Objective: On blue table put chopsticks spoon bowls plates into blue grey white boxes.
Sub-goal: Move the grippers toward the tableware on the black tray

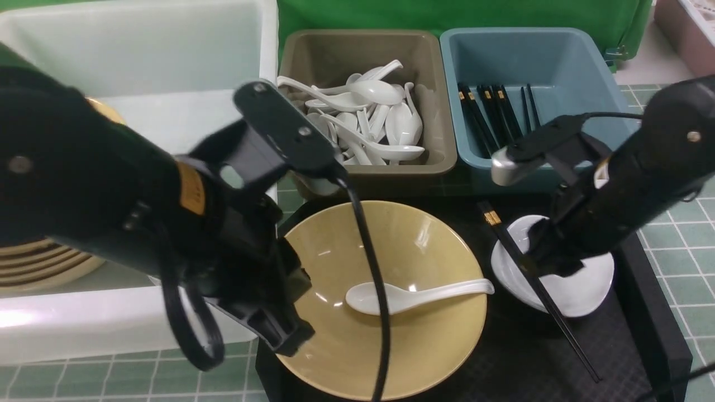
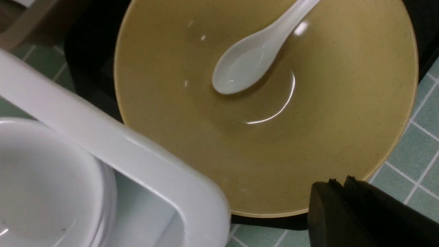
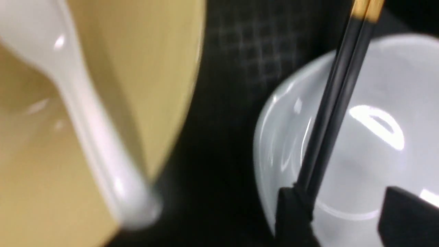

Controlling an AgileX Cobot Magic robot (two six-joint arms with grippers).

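While the right gripper [image 1: 544,257] hangs at centre right of the front view, its two black fingers [image 3: 295,212] stand apart over a white plate [image 1: 581,285], gripping nothing. One pair of chopsticks [image 1: 560,324] lies slanted across that plate, passing through the gap and pressed close to one finger; they are thin black sticks with gold bands at the upper end. The plate is one small glossy dish, sitting on a black textured tray [image 1: 530,357]. Left of it, at lower centre, sits one wide mustard-tan bowl [image 1: 424,245], smooth and shiny, with one white ceramic spoon [image 1: 413,296] lying inside, its handle pointing right. The left gripper [image 1: 285,335] hovers at the bowl's left rim; it is closed, holding nothing. Along the top are three plastic boxes: a translucent white box [image 1: 139,56] holding stacked tan bowls, a grey box [image 1: 329,56] heaped with white spoons, and a blue box [image 1: 558,56] holding several black chopsticks. The blue table [image 1: 681,290] is tiled.
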